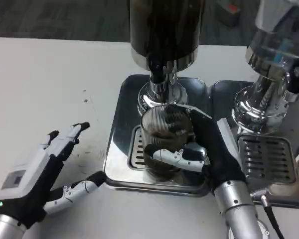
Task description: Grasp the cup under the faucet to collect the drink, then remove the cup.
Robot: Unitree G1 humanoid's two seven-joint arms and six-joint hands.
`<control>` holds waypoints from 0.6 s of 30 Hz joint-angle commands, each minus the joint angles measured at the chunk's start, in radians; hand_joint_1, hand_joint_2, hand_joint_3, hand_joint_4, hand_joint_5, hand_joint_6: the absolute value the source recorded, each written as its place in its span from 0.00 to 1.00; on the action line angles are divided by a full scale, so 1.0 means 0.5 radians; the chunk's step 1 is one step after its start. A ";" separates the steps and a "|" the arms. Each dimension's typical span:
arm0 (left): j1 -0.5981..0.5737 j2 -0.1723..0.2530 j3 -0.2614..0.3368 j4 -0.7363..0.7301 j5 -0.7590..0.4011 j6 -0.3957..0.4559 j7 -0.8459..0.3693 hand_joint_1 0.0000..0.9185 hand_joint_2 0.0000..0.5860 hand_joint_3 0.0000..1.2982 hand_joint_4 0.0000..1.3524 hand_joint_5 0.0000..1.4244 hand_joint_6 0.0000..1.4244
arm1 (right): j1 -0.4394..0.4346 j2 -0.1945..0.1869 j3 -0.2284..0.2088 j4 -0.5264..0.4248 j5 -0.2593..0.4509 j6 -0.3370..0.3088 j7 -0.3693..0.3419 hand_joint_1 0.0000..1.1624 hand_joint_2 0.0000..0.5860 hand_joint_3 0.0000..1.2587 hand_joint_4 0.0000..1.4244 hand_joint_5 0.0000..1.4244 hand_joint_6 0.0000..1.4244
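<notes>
A ribbed clear cup [163, 130] with dark drink in it stands over the drip grille [136, 149] of the steel tray [120, 114], just below the dark dispenser's faucet [158, 74]. My right hand [202, 149] grips the cup from its right side, fingers wrapped across its front. My left hand [42, 174] hovers above the white table to the left of the tray, fingers spread, holding nothing; one fingertip lies close to the tray's front left corner.
A second chrome dispenser [274, 64] stands at the right on its own tray with a slotted grille [264, 157]. A black cable [269, 219] runs beside my right forearm. Bare white table [45, 79] stretches to the left.
</notes>
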 commanded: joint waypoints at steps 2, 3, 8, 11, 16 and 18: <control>0.000 0.033 -0.023 -0.019 0.054 -0.008 0.036 0.00 0.23 0.07 0.03 0.13 0.01 | 0.039 -0.026 -0.014 -0.142 0.023 -0.028 0.039 0.89 0.44 0.39 0.32 0.33 0.47; 0.000 0.031 -0.022 -0.017 0.052 -0.010 0.035 0.00 0.23 0.07 0.03 0.13 0.01 | 0.054 -0.029 -0.017 -0.160 0.023 -0.026 0.039 0.89 0.44 0.39 0.32 0.33 0.47; -0.003 0.028 -0.020 -0.011 0.047 -0.015 0.030 0.00 0.23 0.07 0.03 0.13 0.01 | 0.102 -0.023 -0.031 -0.213 0.030 -0.018 0.031 0.89 0.44 0.39 0.32 0.34 0.48; -0.007 0.028 -0.022 -0.011 0.047 -0.017 0.026 0.00 0.23 0.07 0.03 0.13 0.01 | 0.111 -0.018 -0.034 -0.224 0.030 -0.022 0.029 0.89 0.44 0.39 0.32 0.34 0.48; -0.010 0.027 -0.019 -0.014 0.043 -0.015 0.023 0.00 0.23 0.07 0.03 0.13 0.01 | 0.121 -0.020 -0.032 -0.247 0.029 -0.029 0.033 0.89 0.43 0.40 0.32 0.34 0.48; -0.009 0.031 -0.016 -0.017 0.040 -0.015 0.022 0.00 0.23 0.07 0.03 0.13 0.01 | 0.131 -0.021 -0.033 -0.260 0.034 -0.031 0.036 0.89 0.43 0.40 0.32 0.34 0.48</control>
